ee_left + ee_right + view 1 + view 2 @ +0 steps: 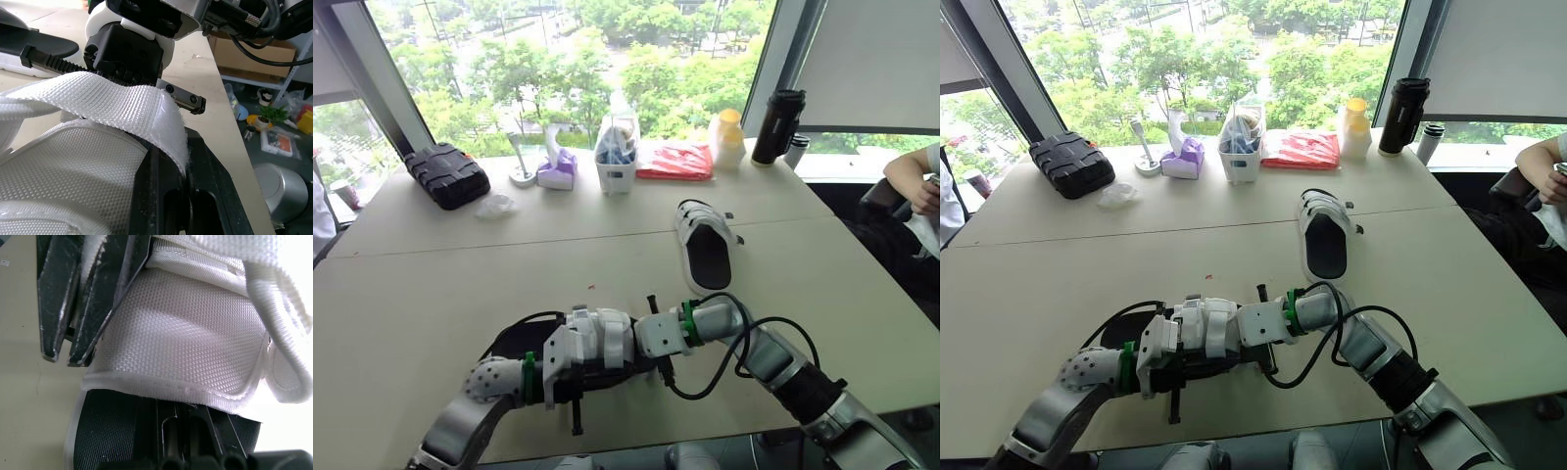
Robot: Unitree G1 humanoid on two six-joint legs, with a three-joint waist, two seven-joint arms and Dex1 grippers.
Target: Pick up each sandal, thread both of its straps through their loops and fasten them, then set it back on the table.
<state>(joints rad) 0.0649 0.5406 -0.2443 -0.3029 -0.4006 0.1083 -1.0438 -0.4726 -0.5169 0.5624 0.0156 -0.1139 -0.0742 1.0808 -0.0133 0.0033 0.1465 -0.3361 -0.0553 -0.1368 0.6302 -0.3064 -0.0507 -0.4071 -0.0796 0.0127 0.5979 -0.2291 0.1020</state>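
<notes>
Near sandal (pixel 599 338): white straps, black footbed, at worktop (pixel 431 294) front edge, one strap end lifted. Second sandal (pixel 707 257): flat, sole down, centre-right.

Head stereo pair looks down over table (pixel 460 284); wrist cameras sit close against held sandal (pixel 73 186).

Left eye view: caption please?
Left claw and right claw meet on a strapped sandal near the table edge; second sandal lies beyond.

Bright daylight from the windows (pixel 578 69)
</notes>
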